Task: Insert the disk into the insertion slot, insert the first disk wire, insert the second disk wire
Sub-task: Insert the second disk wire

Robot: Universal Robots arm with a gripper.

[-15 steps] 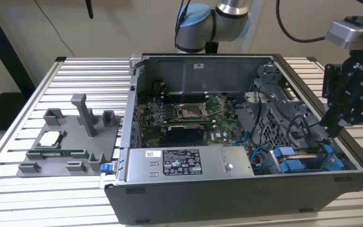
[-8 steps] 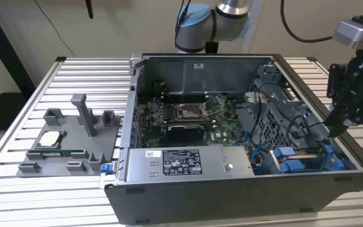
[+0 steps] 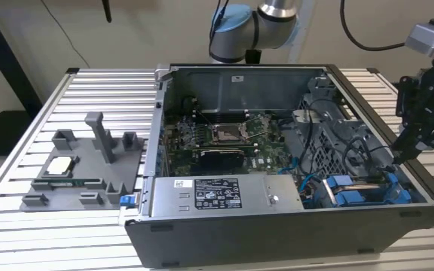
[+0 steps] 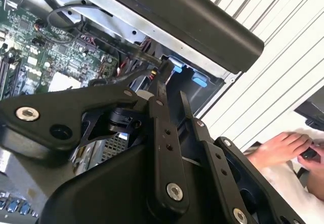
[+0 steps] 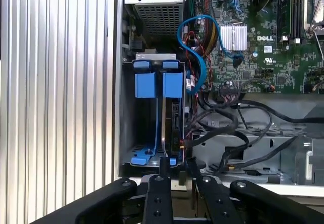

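Note:
The disk stands on edge in the insertion slot, with its blue carrier tabs at the near end. In the exterior view the slot sits at the case's front corner, on that view's right. My gripper reaches down over the slot's far end. In both wrist views its fingers stand close together, part open at a black disk wire with red and yellow strands, right at the disk's edge. The gripper tip meets that wire beside the blue fittings.
The open computer case lies on a slatted metal table. A labelled power-supply box, the motherboard, a looping blue cable and black wires crowd the slot. A grey fixture lies on the exterior view's left. A person's hand rests beyond the case.

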